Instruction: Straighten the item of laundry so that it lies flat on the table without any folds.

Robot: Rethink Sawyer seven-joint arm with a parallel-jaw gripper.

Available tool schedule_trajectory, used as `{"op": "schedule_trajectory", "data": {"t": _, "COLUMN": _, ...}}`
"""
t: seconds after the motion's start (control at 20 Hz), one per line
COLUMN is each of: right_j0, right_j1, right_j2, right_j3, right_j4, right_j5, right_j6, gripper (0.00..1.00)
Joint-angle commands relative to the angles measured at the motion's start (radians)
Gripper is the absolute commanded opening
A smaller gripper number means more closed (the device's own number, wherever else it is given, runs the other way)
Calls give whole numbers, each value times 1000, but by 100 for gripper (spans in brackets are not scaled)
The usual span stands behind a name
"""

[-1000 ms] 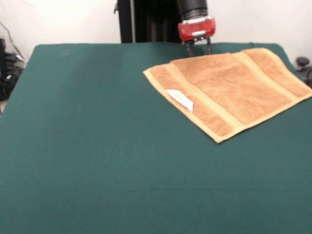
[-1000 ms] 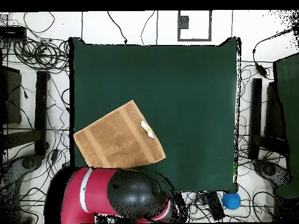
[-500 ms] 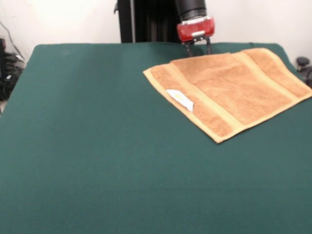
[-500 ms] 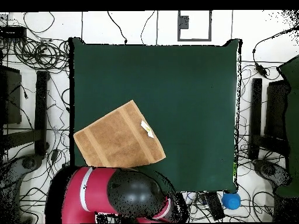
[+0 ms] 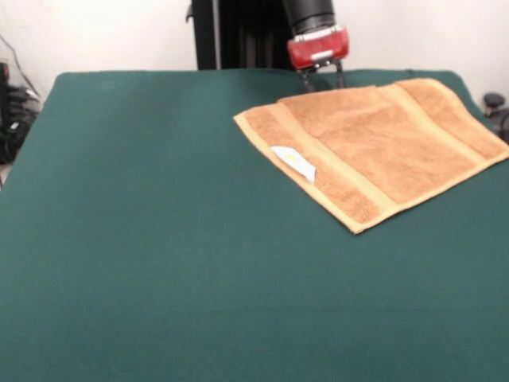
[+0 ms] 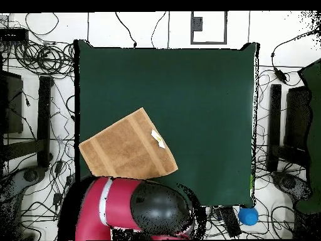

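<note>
While the towel (image 5: pixel 374 147) lies spread on the dark green counter (image 5: pixel 159 239), the end effector (image 5: pixel 322 79) hangs just behind the towel's far edge in the front view, its two thin dark fingers (image 5: pixel 306 79) pointing down with a clear gap between them and nothing held: released.

Front view:
- Towel sits in the right far part of the counter, turned at an angle, one corner pointing toward the camera.
- Tan-orange terry, one layer as far as can be seen, with no raised folds visible. Flat woven bands run along its left side and its right side.
- Right corner reaches the counter's right edge; whether it overhangs cannot be told.
- Small white label (image 5: pixel 294 161) lies on the towel's left band, near the near-left edge.
- Red wrist housing (image 5: pixel 318 46) sits above the fingers, with a black arm segment above it.
- Whether the fingertips touch the cloth or the counter cannot be told.

Overhead view:
- Towel (image 6: pixel 127 152) lies in the lower-left part of the counter (image 6: pixel 188 94), close to the left edge and to the bottom edge.
- Label (image 6: pixel 158 139) shows at the towel's right side.
- Red and black arm (image 6: pixel 138 210) bulks over the bottom edge just below the towel, hiding the end effector from this camera.
- Blue ball (image 6: pixel 248 216) lies off the counter at the lower-right corner, among cables (image 6: pixel 37 59).
</note>
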Motion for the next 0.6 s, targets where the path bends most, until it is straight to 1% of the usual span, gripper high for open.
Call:
{"op": "schedule_trajectory", "data": {"t": 0.05, "right_j0": -132, "right_j1": 18, "right_j2": 297, "right_j3": -545, "right_j4": 245, "right_j5": 589, "right_j6": 194, "gripper": 100}}
{"op": "schedule_trajectory", "data": {"t": 0.25, "right_j0": -188, "right_j1": 16, "right_j2": 357, "right_j3": -535, "right_j4": 214, "right_j5": 641, "right_j6": 208, "gripper": 100}}
{"op": "schedule_trajectory", "data": {"t": 0.4, "right_j0": -207, "right_j1": 16, "right_j2": 376, "right_j3": -533, "right_j4": 202, "right_j5": 650, "right_j6": 198, "gripper": 100}}
{"op": "schedule_trajectory", "data": {"t": 0.6, "right_j0": -211, "right_j1": 23, "right_j2": 375, "right_j3": -536, "right_j4": 195, "right_j5": 602, "right_j6": 174, "gripper": 100}}
